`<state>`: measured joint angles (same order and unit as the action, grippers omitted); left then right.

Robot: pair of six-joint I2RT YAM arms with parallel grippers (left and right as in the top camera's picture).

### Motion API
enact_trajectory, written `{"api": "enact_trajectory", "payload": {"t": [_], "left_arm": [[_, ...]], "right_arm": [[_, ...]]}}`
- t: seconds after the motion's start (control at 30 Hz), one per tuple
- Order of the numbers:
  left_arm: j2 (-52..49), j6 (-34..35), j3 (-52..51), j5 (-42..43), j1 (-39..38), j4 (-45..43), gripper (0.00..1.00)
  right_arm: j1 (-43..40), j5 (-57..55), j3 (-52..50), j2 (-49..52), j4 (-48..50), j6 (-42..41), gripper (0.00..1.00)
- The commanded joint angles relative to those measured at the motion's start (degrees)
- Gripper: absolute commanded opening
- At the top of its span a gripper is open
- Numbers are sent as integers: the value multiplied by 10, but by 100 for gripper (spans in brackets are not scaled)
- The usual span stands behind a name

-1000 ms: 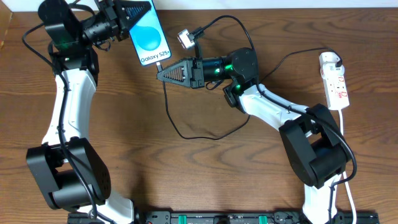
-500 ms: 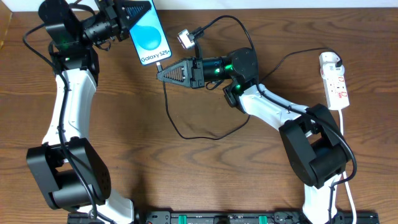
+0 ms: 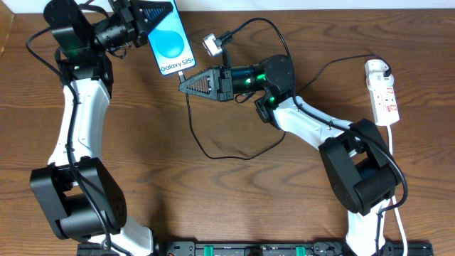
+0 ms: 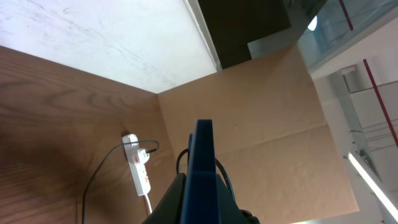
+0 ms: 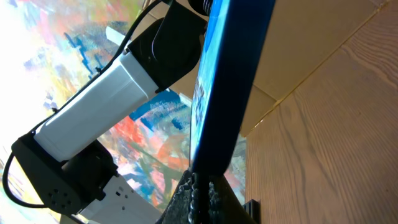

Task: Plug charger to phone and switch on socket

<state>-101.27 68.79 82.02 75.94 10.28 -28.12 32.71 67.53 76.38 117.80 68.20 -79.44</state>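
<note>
My left gripper is clamped on the far end of the phone, holding it clear of the table; in my left wrist view the phone stands edge-on between my fingers. Its blue screen faces up, with the "Galaxy S25+" text at the near end. Right at the phone's near edge, my right gripper is pinched shut on the tip end of the charger, fingertips just short of the phone's edge; the plug tip itself is visible. The thin black cable drops from there and loops over the table to the phone's right. My right gripper's camera is just right of the phone. The socket lies well apart from the phone, at the far right.
</note>
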Motion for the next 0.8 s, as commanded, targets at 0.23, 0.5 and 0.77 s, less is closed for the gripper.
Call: {"api": "enact_trajectory", "payload": {"t": [0.23,0.5,0.77], "left_arm": [[5,-21,6,31,-1,-5,7],[5,-23,6,31,-5,-5,7],[5,-35,6,33,-11,-5,8]], "right_arm": [[2,-16,2,1,2,-3,1],[2,-19,2,1,1,-3,1],[2,-27,2,1,1,-14,1]]}}
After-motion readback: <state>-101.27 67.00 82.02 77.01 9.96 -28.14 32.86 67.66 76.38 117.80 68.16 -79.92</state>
